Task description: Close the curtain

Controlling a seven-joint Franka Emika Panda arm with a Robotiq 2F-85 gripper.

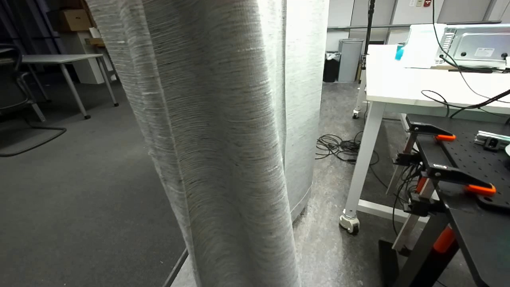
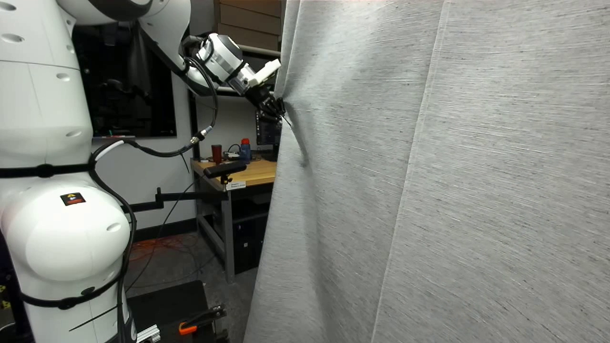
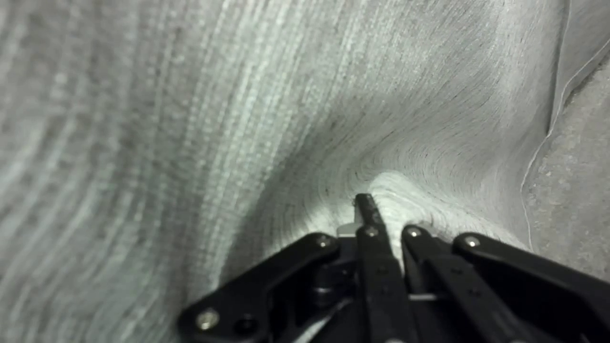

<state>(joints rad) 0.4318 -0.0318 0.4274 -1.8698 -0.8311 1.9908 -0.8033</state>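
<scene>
The grey fabric curtain (image 1: 223, 131) hangs in folds through the middle of an exterior view. In an exterior view the curtain (image 2: 405, 181) fills the right half, and its edge is pinched and creased at the gripper. My black gripper (image 2: 282, 113) is at that edge, tilted downward. In the wrist view the curtain (image 3: 214, 119) fills most of the picture. There the gripper (image 3: 385, 214) is shut on a fold of curtain that runs between its fingers. Fabric hides the right fingertip. The arm does not show in the exterior view where the curtain stands in front.
A white wheeled table (image 1: 398, 83) and a black bench with orange-tipped clamps (image 1: 466, 183) stand beside the curtain. Cables (image 1: 338, 147) lie on the floor. A wooden desk (image 2: 259, 172) stands behind the gripper. A black camera on a mount (image 2: 225, 169) stands below the arm.
</scene>
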